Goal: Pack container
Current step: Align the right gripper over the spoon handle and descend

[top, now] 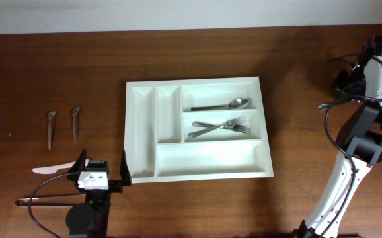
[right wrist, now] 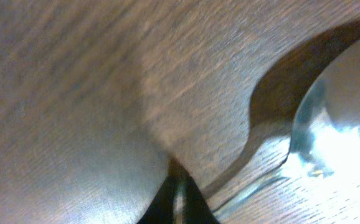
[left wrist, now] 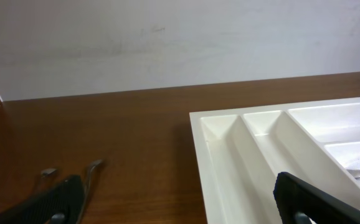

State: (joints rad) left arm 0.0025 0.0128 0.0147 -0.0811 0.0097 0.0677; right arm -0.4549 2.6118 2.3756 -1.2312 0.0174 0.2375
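Note:
The white container (top: pixel 142 132) lies mid-table, with one spoon (top: pixel 224 104) in a wide compartment and two forks (top: pixel 221 127) in the one below. My left gripper (top: pixel 103 165) hovers wide open and empty just off the container's left front corner; its wrist view shows the container's narrow compartments (left wrist: pixel 230 155) ahead on the right of the gripper (left wrist: pixel 177 186). My right arm (top: pixel 366 125) is at the far right edge. Its gripper (right wrist: pixel 179 182) sits low over the wood, jaws almost together with a thin pale slit, beside a shiny spoon bowl (right wrist: pixel 336 112).
Two small metal spoons (top: pixel 52 125) (top: pixel 75 122) lie on the table to the left, also ahead of the left fingers as the spoon ends (left wrist: pixel 48 171) (left wrist: pixel 93 165). A white plastic utensil (top: pixel 52 170) lies by the left gripper. A wall (left wrist: pixel 167 43) backs the table.

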